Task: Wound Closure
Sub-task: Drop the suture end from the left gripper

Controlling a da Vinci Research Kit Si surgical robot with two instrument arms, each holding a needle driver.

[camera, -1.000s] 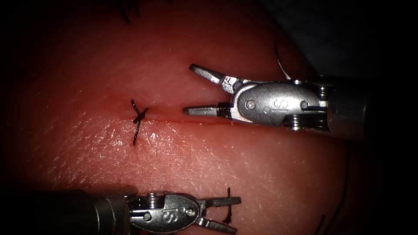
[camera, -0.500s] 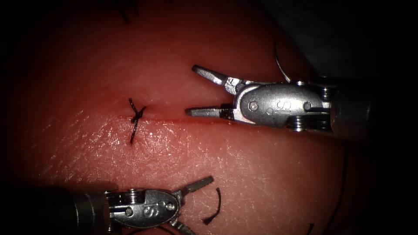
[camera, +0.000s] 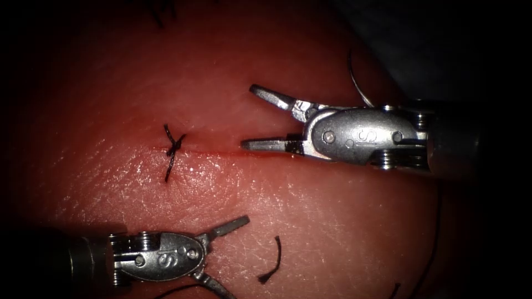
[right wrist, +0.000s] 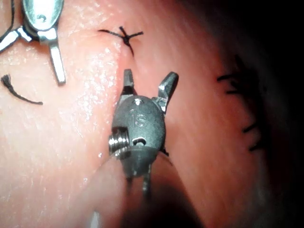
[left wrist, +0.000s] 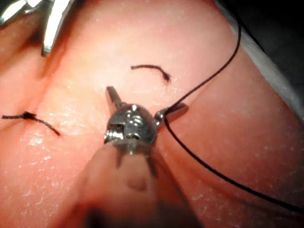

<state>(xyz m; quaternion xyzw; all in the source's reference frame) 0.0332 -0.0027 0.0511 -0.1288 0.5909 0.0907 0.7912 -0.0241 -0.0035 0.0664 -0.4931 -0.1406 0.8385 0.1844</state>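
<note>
Tissue lit under both tools, with the cut running left to right across the middle. Carries one tied stitch at the left end of the cut. Gapes unclosed from there rightward, glistening with red fluid.

Right tool: jaws spread wide, gripping nothing, the near jaw hovering just over the cut line. Left tool, on the near side: jaws likewise splayed wide, clamping nothing. Has the long thread lying across one jaw in the left wrist view, touching but not pinched.

Loose cut end of thread lying on the tissue just right of the left tool, free of both.

Thin grey curve, probably the needle, rising on the far side of the right tool's wrist; held by neither tool. Cannot tell whether stuck in the tissue.

Risks, as judged from here: snagging the draped thread on the left jaw and dragging the unheld needle; mistaking the loose scrap for working thread; scraping the cut edge with the low right jaw; tugging the tied stitch loose.
</note>
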